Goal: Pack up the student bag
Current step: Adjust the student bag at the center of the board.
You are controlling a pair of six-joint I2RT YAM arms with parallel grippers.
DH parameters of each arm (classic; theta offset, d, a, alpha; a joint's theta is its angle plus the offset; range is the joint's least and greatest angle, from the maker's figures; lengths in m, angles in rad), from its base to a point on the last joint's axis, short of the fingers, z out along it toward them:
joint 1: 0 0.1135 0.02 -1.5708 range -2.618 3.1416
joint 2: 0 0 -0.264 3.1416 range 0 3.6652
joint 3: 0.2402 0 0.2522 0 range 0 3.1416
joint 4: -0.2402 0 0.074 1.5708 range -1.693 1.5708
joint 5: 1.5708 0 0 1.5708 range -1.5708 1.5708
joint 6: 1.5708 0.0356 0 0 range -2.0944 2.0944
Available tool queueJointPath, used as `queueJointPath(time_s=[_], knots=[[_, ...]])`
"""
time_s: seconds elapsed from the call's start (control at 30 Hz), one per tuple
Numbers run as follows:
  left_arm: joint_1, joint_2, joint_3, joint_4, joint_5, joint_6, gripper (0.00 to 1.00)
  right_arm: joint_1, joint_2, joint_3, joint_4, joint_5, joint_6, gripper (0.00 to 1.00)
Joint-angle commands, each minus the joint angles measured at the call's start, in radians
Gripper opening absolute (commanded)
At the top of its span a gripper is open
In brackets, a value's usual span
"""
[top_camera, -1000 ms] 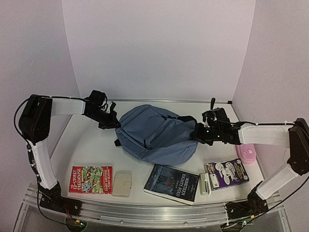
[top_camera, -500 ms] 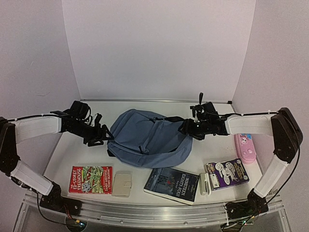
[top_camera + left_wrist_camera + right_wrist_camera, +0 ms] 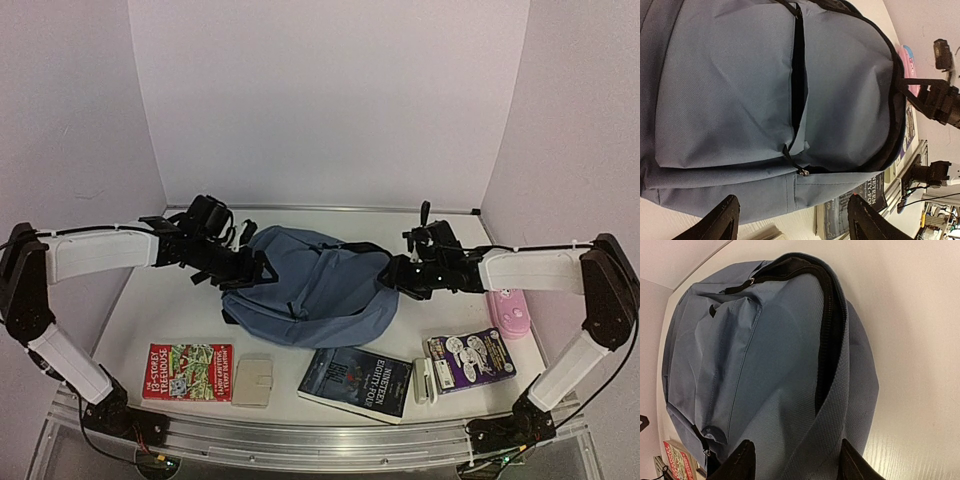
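Your student bag (image 3: pixel 310 295) lies flat in the middle of the worktop (image 3: pixel 165 320), front pocket facing up. There's a dark gap along the main zip on the right arm's side. Your left claw (image 3: pixel 256 272) is at the bag's left edge, released, fingers (image 3: pixel 722 222) spread wide with nothing gripped. From its wrist camera you see the pocket zip running across the blue fabric above them. Your right claw (image 3: pixel 392 277) is at the opposite edge, right by that zip gap. Its fingers are parted too, with bag fabric beneath them and nothing clamped. Along the near edge, apart from the bag, you've got a row:
- a red book (image 3: pixel 187 372)
- a beige wallet (image 3: pixel 252 381) just beside the red book
- a dark paperback (image 3: pixel 356 381)
- a small white item (image 3: pixel 424 381)
- a purple book (image 3: pixel 472 360)

A pink pencil case (image 3: pixel 510 310) lies beyond the right arm.
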Motion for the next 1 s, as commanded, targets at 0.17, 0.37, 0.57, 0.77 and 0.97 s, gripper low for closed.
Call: queueJointPath(time_s=[0.17, 0.37, 0.57, 0.77, 0.97], knots=[[-0.112, 0.149, 0.120, 0.082, -0.040, -0.031, 0.74, 0.008, -0.061, -0.075, 0.015, 0.051, 0.013, 0.12], [-0.214, 0.280, 0.260, 0.084, -0.078, -0.028, 0.75, 0.008, -0.054, -0.125, 0.046, 0.047, 0.031, 0.07], [-0.294, 0.418, 0.410, 0.113, -0.122, -0.016, 0.76, 0.008, -0.052, -0.199, 0.143, 0.029, 0.049, 0.14], [-0.317, 0.542, 0.513, 0.174, -0.112, -0.009, 0.80, 0.007, -0.091, -0.333, 0.368, -0.045, 0.100, 0.07], [-0.323, 0.656, 0.588, 0.200, -0.084, 0.008, 0.81, 0.007, -0.112, -0.412, 0.532, -0.105, 0.141, 0.00]])
